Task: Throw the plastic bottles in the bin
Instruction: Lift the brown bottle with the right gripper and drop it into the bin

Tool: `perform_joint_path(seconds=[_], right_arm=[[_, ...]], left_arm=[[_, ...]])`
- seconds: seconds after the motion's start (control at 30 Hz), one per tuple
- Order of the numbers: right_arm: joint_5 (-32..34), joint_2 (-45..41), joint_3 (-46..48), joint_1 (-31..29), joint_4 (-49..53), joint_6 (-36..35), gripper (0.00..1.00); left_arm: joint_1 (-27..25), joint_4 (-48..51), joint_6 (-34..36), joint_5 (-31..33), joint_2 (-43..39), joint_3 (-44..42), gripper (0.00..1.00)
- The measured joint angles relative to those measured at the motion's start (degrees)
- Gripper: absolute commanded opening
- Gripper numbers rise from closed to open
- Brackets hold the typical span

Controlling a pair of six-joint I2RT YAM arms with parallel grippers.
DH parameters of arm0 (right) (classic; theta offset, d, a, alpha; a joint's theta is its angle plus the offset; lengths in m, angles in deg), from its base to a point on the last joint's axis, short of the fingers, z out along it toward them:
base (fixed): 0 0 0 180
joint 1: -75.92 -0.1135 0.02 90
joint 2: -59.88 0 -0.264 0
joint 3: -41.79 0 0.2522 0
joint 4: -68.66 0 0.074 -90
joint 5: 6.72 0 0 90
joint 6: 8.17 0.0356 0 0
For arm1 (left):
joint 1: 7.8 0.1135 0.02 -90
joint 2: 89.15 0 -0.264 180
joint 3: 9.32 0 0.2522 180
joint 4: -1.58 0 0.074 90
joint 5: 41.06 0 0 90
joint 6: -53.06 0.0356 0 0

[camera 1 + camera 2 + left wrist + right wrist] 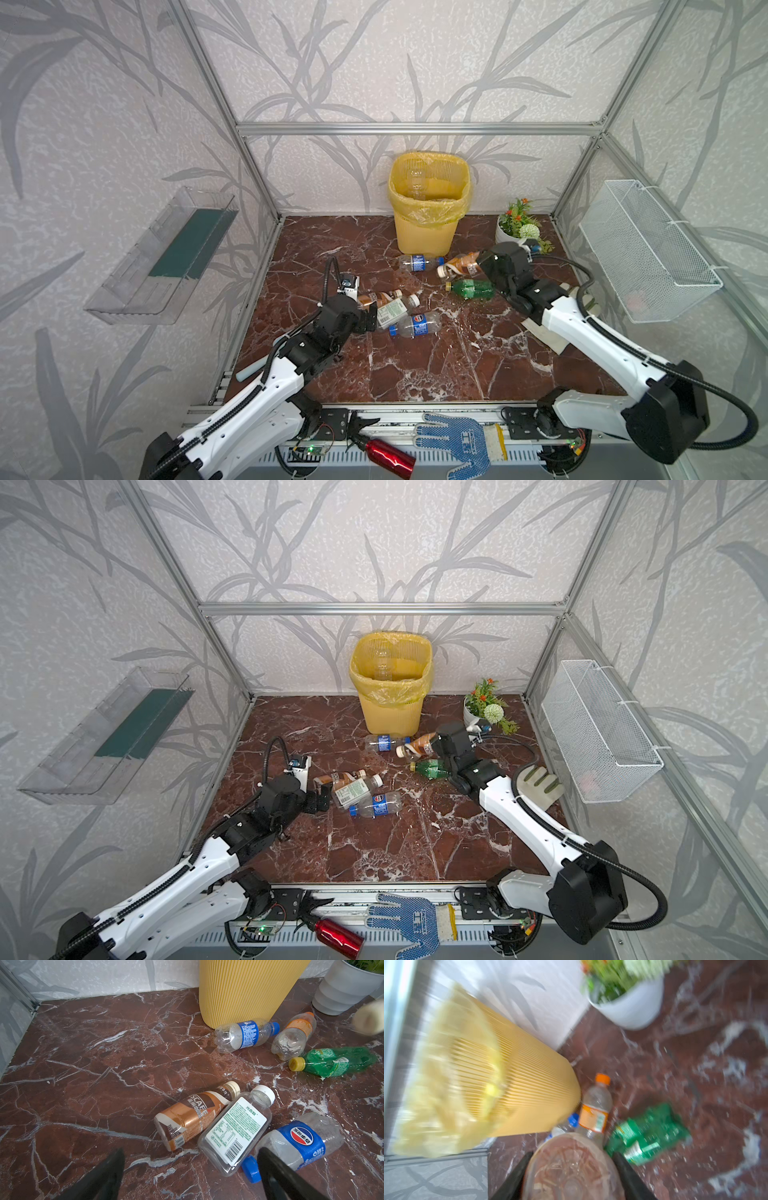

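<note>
My right gripper (573,1155) is shut on the base of a brown-labelled bottle (457,266) with a white cap, beside the yellow bin (428,199). An orange-capped bottle (593,1113), a green bottle (471,288) and a blue-labelled bottle (417,262) lie on the floor near it. My left gripper (191,1153) is open and holds nothing, just short of a brown coffee bottle (193,1115), a clear bottle with a white and green label (236,1128) and a blue-capped cola bottle (297,1140). One clear bottle (415,183) shows inside the bin.
A white pot with a plant (519,226) stands right of the bin. A wire basket (648,249) hangs on the right wall and a clear tray (162,257) on the left. A pale glove (540,783) lies under my right arm. A red metal bottle (388,453) and a blue glove (461,440) lie on the front rail.
</note>
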State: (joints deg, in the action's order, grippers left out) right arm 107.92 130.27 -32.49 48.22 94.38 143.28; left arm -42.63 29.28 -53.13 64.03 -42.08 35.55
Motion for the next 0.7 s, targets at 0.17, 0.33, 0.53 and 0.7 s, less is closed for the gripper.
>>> perform_joint_path(seconds=[0.17, 0.33, 0.53, 0.7], right_arm=[[4.8, -4.9, -16.2, 1.1, -3.3, -21.4, 0.54], [7.9, -10.7, -22.8, 1.2, -13.1, -35.4, 0.54], [7.6, -5.4, -26.6, 1.4, -22.8, -39.2, 0.56], [0.4, 16.0, -38.9, 1.4, -22.3, -38.9, 0.75]], left_arm=[[0.0, -0.7, 0.0, -0.3, 2.3, 0.0, 0.99], [0.0, -2.1, -0.3, -1.0, 5.1, 0.0, 0.99], [-0.1, -2.9, -0.5, -2.2, 8.4, 0.9, 0.99], [-0.2, -3.2, -0.5, -2.5, 8.8, 2.4, 0.99]])
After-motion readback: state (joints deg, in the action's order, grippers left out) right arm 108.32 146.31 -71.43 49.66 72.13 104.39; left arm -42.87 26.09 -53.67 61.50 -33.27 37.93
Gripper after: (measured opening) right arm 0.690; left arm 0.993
